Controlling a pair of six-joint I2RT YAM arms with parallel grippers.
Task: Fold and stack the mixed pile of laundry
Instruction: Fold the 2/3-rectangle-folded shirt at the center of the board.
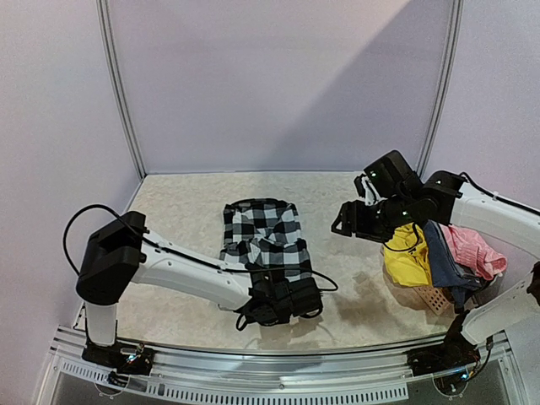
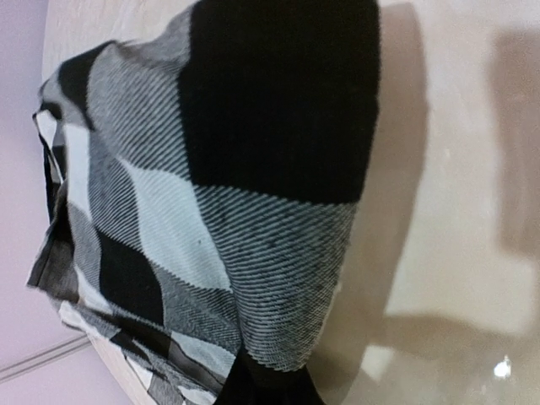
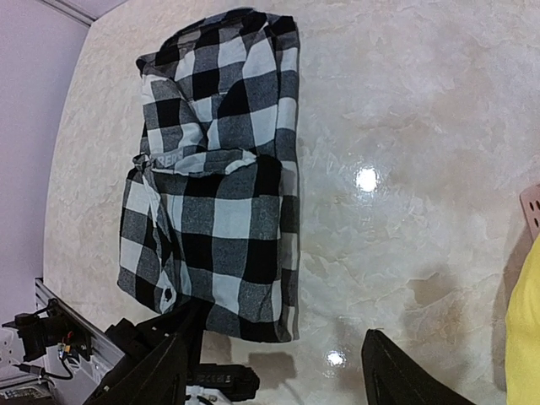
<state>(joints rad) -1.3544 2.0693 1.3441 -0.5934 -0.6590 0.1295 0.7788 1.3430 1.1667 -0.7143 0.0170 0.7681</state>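
Checked black-and-white cloth shirt [image 1: 263, 238] lies flat at the centre of the pale marbled tabletop [image 1: 181, 211]. Its long axis runs from the near edge toward the far wall. The left gripper [image 1: 295, 297] is at the shirt's near end, jaws together and, by the wrist view, pinching the hem [image 2: 270, 384]. The right gripper [image 1: 339, 224] hovers off the shirt's right side, level with its far half, fingers apart, touching nothing. The left arm is therefore the nearer. A fold would probably carry the near hem away from the bases along the long axis. The bright yellow garment [image 1: 405, 257], blue-grey garment [image 1: 443, 257] and pink garment [image 1: 477, 249] are heaped on the salmon perforated basket [image 1: 434, 299], well right.
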